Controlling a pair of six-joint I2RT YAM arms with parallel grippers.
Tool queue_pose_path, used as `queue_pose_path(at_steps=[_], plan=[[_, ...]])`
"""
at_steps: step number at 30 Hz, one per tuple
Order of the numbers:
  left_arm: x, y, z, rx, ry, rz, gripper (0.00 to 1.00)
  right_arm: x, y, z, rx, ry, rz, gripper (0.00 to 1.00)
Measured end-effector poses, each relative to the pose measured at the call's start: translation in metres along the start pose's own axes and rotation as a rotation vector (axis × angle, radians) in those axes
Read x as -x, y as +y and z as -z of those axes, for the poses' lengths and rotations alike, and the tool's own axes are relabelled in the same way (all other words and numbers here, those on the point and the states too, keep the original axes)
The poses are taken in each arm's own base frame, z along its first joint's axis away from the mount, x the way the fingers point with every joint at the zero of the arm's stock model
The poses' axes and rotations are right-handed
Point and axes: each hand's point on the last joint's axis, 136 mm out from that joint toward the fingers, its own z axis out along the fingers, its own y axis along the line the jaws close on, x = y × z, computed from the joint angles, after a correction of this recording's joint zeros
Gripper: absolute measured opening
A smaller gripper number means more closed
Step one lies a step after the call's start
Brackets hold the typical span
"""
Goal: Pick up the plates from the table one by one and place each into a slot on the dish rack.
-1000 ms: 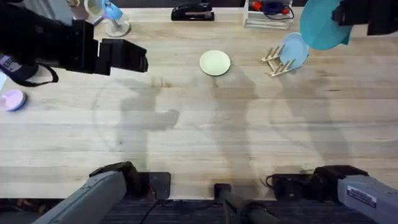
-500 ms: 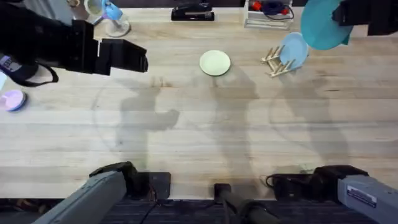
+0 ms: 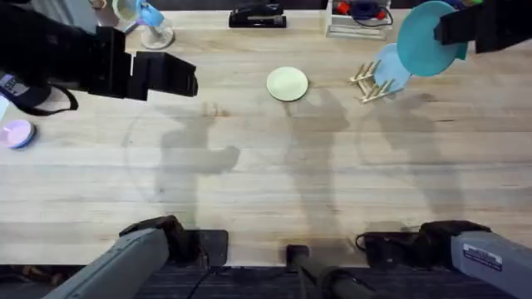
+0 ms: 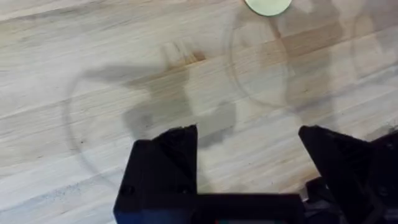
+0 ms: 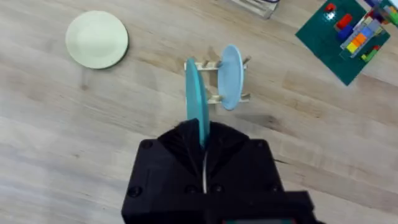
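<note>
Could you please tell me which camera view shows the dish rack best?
The right wrist view: the dish rack sits centred, dowels visible, a light-blue plate standing in it. Overhead shows it small and partly hidden by that plate.

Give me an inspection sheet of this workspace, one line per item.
Surface: light wooden table, grain and arm shadows visible.
Job's things: teal plate held on edge above the dish rack; cream plate flat on the table; a light-blue plate already stands in the rack.
Clutter: black stapler, small lilac dish, green board with coloured bricks.
Grippers: left gripper jaws open, empty, above bare table; right gripper jaws shut on the teal plate's rim.
Cables: dark cables by the arm bases at the near edge.
Surroundings: a dark strip seen beyond the table's near edge.
</note>
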Motion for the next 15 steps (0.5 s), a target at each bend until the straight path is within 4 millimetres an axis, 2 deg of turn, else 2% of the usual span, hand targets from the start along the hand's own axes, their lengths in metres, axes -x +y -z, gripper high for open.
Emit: queue_pose_path(at_steps=[10, 15], plan=[[0.0, 0.0, 0.0, 0.0, 0.0, 0.0, 0.994, -0.007, -0.02, -0.002, -0.047, 0.021, -0.041, 0.029], [0.0, 0.0, 0.0, 0.0, 0.0, 0.0, 0.995, -0.007, -0.022, -0.001, -0.051, 0.022, -0.033, 0.029]])
